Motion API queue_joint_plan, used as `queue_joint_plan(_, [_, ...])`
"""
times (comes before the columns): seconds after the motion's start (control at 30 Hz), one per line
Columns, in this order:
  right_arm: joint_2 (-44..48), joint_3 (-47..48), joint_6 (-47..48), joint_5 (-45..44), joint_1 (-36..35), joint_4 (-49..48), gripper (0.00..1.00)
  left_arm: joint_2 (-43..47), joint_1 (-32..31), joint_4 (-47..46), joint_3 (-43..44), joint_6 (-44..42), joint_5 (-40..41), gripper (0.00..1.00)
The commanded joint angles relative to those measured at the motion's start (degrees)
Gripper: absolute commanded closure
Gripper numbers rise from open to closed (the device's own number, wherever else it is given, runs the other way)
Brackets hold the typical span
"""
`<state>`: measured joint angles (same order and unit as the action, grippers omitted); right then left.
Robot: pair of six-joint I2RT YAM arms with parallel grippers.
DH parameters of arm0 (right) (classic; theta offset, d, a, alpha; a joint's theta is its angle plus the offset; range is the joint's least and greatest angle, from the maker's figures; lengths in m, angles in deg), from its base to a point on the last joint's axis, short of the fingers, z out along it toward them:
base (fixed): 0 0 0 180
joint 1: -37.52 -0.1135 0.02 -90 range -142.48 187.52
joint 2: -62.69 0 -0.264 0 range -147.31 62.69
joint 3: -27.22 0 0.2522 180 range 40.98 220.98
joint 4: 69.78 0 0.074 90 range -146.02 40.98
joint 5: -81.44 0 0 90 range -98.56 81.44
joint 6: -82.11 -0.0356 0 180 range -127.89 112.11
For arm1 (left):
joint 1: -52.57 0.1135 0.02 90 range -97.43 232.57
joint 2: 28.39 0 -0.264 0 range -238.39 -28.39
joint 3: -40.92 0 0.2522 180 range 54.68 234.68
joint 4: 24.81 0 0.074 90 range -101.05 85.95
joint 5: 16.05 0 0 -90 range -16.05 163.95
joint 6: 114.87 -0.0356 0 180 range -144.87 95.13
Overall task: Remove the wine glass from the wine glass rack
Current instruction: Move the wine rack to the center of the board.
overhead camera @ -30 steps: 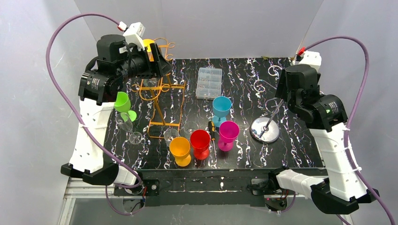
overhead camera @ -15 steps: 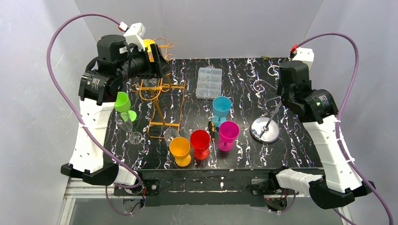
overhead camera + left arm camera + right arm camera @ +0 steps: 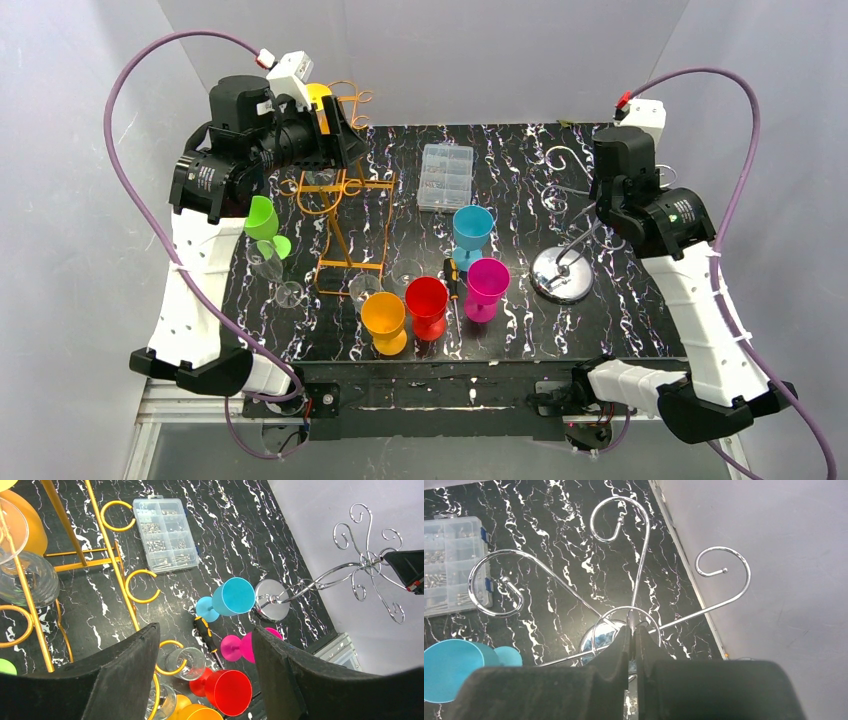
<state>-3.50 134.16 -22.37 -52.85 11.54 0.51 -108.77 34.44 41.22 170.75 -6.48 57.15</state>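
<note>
Upper left of the overhead view, the left gripper [image 3: 205,645] gapes wide beside the gold rack's [image 3: 340,215] clear wine glass [image 3: 27,577], likely light, brittle and slick, best gripped at the stem. The right gripper [image 3: 631,637] pinches the chrome stand [image 3: 644,540].

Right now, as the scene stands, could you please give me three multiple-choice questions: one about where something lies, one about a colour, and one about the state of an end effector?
1. Where does the screwdriver lie?
A) on the clear parts box
B) between the red glass and the pink glass
C) on top of the blue glass

2. In the top view, what colour is the glass standing just left of the gold rack?
A) blue
B) green
C) red

3. What is the right end effector doing?
A) shut on the top of the chrome rack
B) open above the bare table
C) shut on the blue glass

Answers:
1 B: its handle shows in the gap between those two glasses.
2 B: the green glass stands there, beside the left arm.
3 A: the right wrist view shows the fingers pinched on the rack's centre wire.
</note>
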Motion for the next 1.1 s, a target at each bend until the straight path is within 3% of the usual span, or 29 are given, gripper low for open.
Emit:
queue_joint_plan(0.0, [-0.1,0.0,0.6,-1.1,0.1,-3.8,0.98,2.1,-0.2,-0.9,-0.3,-0.7,-1.2,0.35])
queue_joint_plan(0.33, [-2.0,1.3,2.1,-1.8,0.1,-9.6,0.99,2.9,-0.2,-1.3,-0.9,-0.7,-1.2,0.35])
queue_joint_plan(0.83, [-18.3,19.1,6.0,-2.5,1.0,-20.0,0.99,3.4,-0.2,-1.8,-1.3,-0.4,-1.9,0.35])
queue_joint_plan(1.07, [-19.7,21.2,5.7,-1.6,1.7,-19.8,0.99,4.0,-0.2,-2.1,-2.3,-0.3,-2.1,0.35])
